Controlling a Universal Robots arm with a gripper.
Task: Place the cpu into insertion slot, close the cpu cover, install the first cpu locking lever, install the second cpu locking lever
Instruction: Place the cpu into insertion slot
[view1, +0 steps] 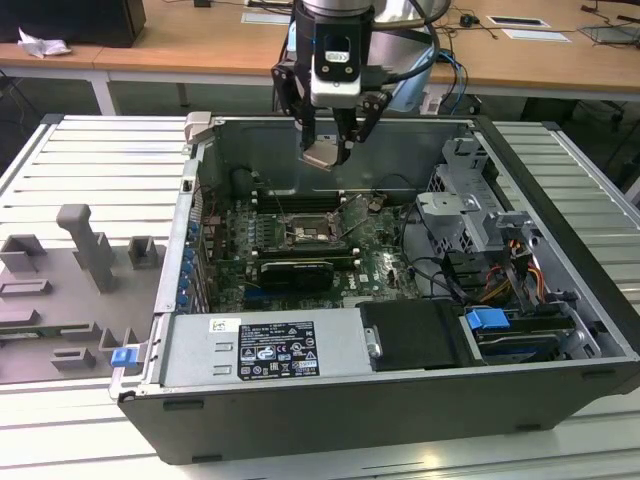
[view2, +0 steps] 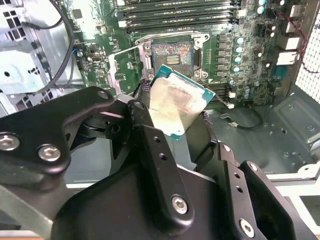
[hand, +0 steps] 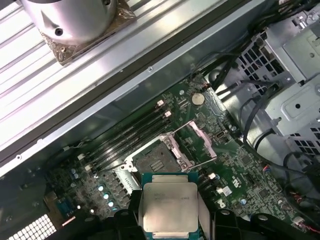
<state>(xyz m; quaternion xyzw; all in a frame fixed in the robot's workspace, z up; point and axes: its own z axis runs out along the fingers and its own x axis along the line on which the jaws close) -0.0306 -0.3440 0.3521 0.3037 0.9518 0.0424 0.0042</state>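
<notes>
Exterior view shows the tool (view1: 325, 150) clamped on the cpu (view1: 322, 156), holding it tilted and well above the slot (view1: 305, 232). The slot lies uncovered, roughly straight below the cpu.

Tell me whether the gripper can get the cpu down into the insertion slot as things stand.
Probably yes: the gripper holds the cpu up over the bare insertion slot, the cpu cover stands open, and nothing lies between.
</notes>
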